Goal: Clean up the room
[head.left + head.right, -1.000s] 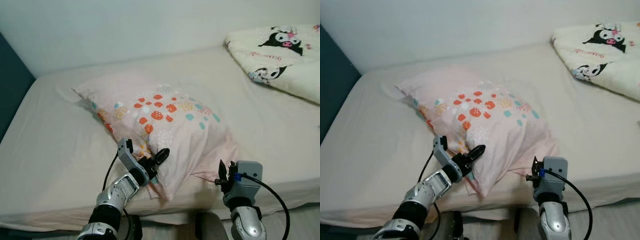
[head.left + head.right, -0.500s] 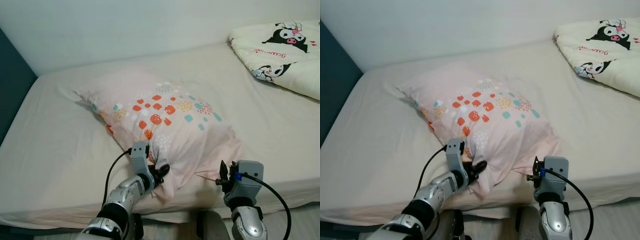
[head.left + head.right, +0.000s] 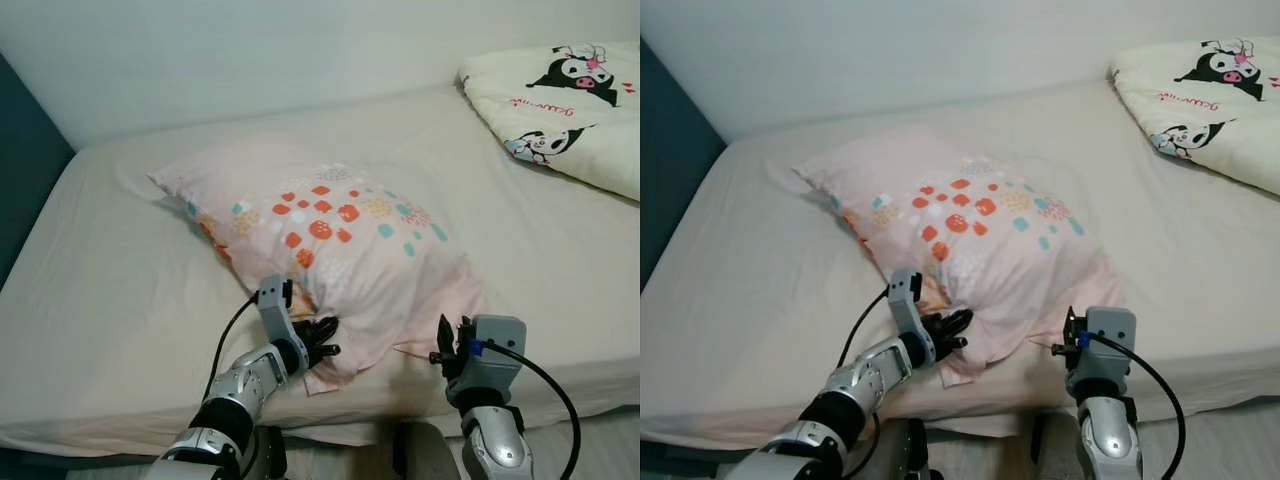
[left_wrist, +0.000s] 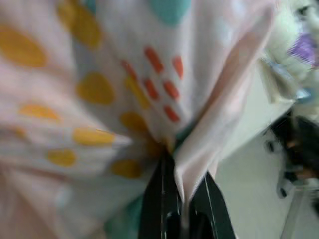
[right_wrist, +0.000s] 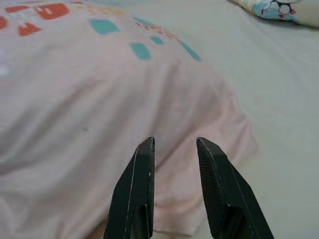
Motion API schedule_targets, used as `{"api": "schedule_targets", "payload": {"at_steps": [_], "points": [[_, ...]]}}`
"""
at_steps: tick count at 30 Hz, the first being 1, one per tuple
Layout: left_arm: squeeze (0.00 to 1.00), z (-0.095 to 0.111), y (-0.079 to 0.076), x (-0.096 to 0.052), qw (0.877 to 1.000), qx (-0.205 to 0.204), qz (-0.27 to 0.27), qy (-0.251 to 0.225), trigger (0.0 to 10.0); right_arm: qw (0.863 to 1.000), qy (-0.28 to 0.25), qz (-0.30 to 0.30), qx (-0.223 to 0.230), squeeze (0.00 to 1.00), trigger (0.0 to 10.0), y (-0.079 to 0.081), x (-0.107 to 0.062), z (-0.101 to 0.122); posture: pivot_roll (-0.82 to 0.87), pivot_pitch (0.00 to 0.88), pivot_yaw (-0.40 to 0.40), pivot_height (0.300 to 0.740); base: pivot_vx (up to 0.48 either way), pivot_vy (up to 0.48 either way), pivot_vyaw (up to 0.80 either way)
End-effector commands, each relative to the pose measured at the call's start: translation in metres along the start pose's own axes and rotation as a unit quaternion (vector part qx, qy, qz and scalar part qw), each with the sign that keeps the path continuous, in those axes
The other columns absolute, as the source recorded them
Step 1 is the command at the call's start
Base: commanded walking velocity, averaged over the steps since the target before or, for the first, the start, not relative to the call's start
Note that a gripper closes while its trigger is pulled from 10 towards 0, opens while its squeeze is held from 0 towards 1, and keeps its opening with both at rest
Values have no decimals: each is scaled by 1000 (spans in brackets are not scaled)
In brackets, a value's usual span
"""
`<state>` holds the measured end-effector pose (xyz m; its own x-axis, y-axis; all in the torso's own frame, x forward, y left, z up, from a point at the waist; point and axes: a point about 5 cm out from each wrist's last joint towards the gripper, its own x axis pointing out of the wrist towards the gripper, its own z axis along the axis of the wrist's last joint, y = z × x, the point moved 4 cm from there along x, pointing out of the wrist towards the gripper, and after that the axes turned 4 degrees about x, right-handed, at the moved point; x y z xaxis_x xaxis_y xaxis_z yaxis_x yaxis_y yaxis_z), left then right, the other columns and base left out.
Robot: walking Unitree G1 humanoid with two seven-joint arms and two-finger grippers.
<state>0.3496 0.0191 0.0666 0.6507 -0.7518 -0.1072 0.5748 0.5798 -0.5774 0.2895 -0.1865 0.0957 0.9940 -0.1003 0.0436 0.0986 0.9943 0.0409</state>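
A pink pillow [image 3: 340, 235] with orange, yellow and teal spots lies across the middle of the bed [image 3: 120, 290]. My left gripper [image 3: 320, 338] is at the pillow's near corner, shut on a fold of its fabric [image 4: 199, 149]; the cloth runs down between the two black fingers [image 4: 160, 199]. My right gripper [image 5: 175, 145] hovers just short of the pillow's near right edge, open with nothing between its fingers. In the left eye view that right gripper [image 3: 444, 345] stands over the bed's front edge.
A folded cream blanket [image 3: 560, 95] printed with a black-and-white cartoon figure lies at the bed's far right. A white wall runs behind the bed and a dark blue panel [image 3: 22, 170] stands along its left side. Floor shows below the front edge.
My left gripper has gone from open beside the pillow's near corner to shut on it, and the corner has bunched up. The right gripper has stayed put.
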Motion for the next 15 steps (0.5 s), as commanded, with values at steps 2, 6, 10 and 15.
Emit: {"api": "schedule_targets", "payload": {"at_steps": [2,6,10,15], "points": [[0,-7,5,-12,999,10,-26,28,0,1000,-6,13,14,0,10000,7,-2,0,-22,208,131,617,0,0,0],[0,0,23,-37,996,57,-30,53,0,997,-40,49,43,0,10000,19,-1,13,-14,191,129,617,0,0,0],[0,-1,40,-62,989,109,-32,93,0,991,-84,78,70,0,10000,31,3,34,-11,178,128,617,0,0,0],[0,-24,30,-112,952,149,-149,221,0,984,-149,25,94,0,10000,11,18,69,0,170,123,617,0,0,0]]}}
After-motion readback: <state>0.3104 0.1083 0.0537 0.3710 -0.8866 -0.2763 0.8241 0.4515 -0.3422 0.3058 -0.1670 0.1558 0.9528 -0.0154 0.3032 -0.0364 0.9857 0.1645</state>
